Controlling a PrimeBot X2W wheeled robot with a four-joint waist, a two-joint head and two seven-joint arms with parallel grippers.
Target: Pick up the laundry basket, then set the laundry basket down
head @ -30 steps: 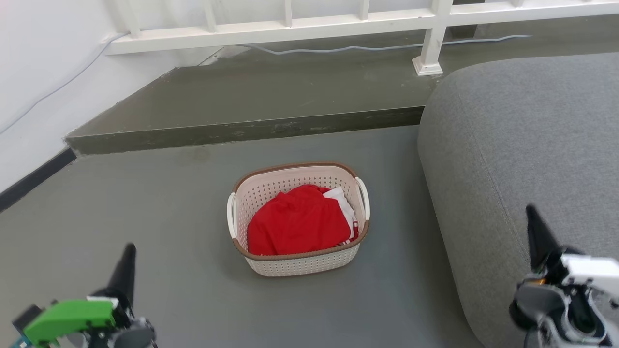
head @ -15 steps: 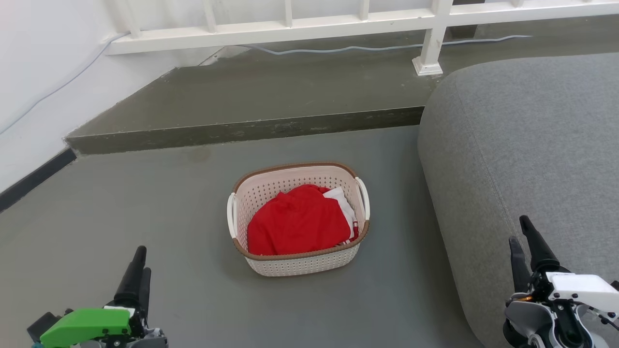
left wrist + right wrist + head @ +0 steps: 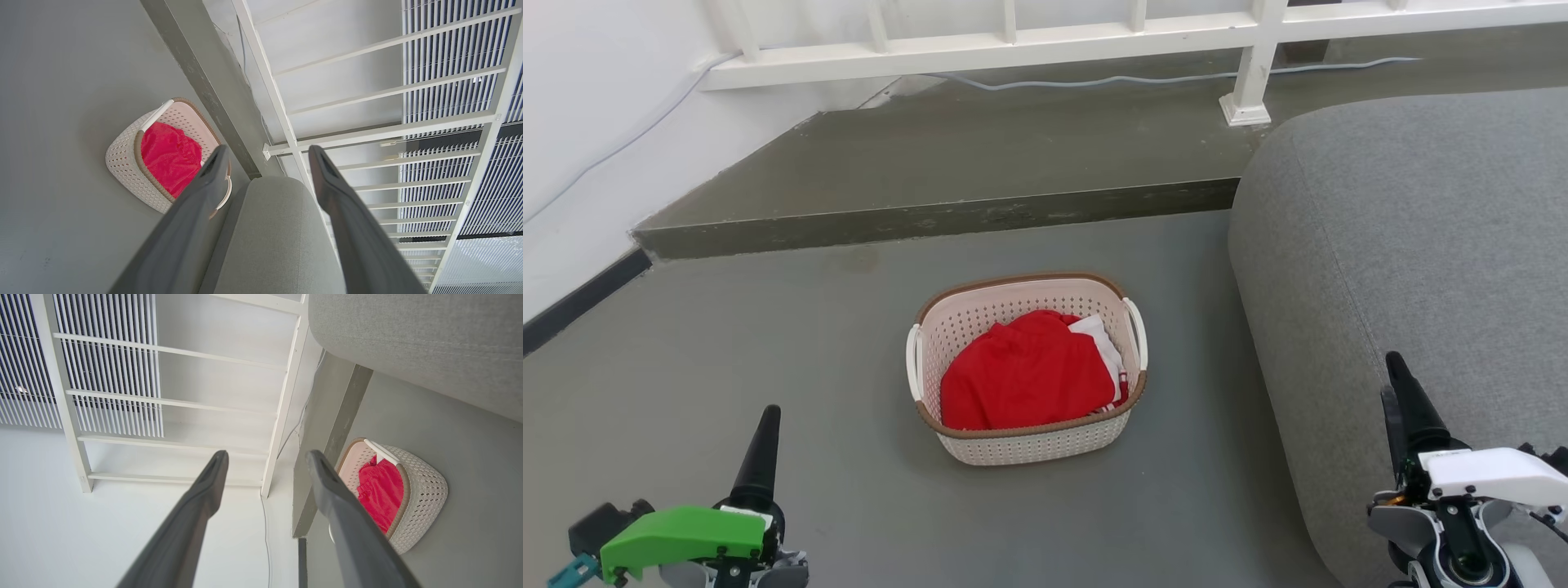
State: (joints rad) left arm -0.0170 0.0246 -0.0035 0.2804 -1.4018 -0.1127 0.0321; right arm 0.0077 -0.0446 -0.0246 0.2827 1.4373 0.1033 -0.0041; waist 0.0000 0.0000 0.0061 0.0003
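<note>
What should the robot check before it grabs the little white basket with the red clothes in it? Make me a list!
1. Fingers open: ok. The left gripper and right gripper both have their dark fingers spread.
2. Basket upright: ok. The cream perforated plastic laundry basket stands on the grey floor.
3. Handles free: ok. Nothing covers its white left handle or right handle.
4. Load tucked in: ok. The red cloth lies below the brown rim.
5. Grippers at the handles: not ok. Both are apart from the basket.
6. Enough room beside the grey upholstered seat: cannot tell.
</note>
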